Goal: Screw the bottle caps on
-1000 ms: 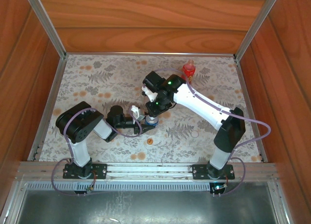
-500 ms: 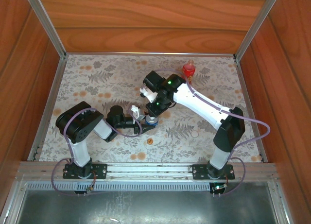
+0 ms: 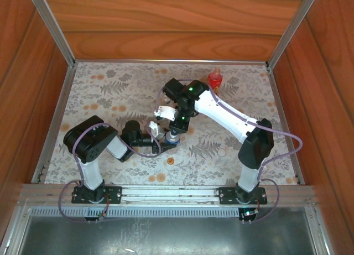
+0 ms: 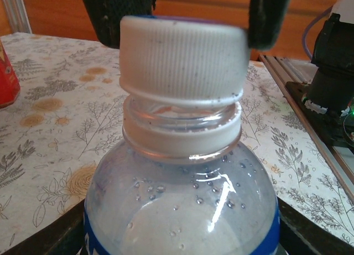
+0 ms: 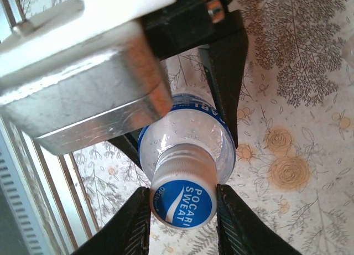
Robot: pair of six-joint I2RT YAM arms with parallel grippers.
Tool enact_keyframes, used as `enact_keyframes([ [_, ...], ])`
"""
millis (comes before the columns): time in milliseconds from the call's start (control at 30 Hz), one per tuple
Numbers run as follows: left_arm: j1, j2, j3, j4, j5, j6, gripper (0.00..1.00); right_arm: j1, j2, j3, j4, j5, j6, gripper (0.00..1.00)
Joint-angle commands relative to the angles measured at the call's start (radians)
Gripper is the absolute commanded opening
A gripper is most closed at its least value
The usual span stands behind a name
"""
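The short clear bottle with a blue label (image 4: 182,211) stands upright, my left gripper (image 3: 167,139) shut round its body. Its blue-topped cap (image 5: 182,204) with white ribbed sides (image 4: 182,58) sits slightly tilted on the neck. From above, my right gripper (image 5: 183,208) is shut on this cap, one pad (image 5: 133,227) against each side. The taller red bottle (image 3: 215,79) stands at the back right, also at the left edge of the left wrist view (image 4: 5,78). The orange cap (image 3: 170,161) lies on the mat in front of the held bottle.
A small pale round thing (image 3: 222,152) lies on the flowered mat (image 3: 110,89) to the right of the bottle. Wooden walls enclose the table on three sides. The right arm's base (image 4: 332,83) stands by the metal rail at the near edge.
The right wrist has turned about the cap, its white part swinging down and to the left, and the right elbow has shifted slightly left. The left arm and the bottle have stayed put.
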Motion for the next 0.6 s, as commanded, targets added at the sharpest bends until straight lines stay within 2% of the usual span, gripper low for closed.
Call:
enact_keyframes([
  [0, 0.009, 0.052, -0.026, -0.157, -0.012, -0.014, 0.57, 0.009, 0.045, 0.02, -0.126, -0.088, -0.165, 0.25],
  [167, 0.008, 0.052, -0.025, -0.156, -0.013, -0.014, 0.57, 0.014, 0.08, 0.055, -0.143, -0.054, -0.201, 0.3],
  [267, 0.008, 0.047, -0.031, -0.156, -0.023, -0.012, 0.57, 0.017, 0.055, 0.035, -0.101, -0.017, -0.161, 0.47],
  [300, 0.008, 0.046, -0.032, -0.156, -0.026, -0.011, 0.57, 0.017, 0.04, 0.027, -0.083, -0.009, -0.139, 0.56],
  [367, 0.008, 0.047, -0.033, -0.157, -0.029, -0.012, 0.57, 0.017, -0.004, 0.006, -0.021, 0.006, -0.066, 0.69],
  [433, 0.009, 0.046, -0.036, -0.156, -0.035, -0.011, 0.57, 0.017, -0.069, -0.033, 0.052, -0.013, 0.033, 0.77],
  [567, 0.008, 0.044, -0.041, -0.157, -0.043, -0.009, 0.57, 0.017, -0.236, -0.176, 0.225, 0.006, 0.269, 0.78],
])
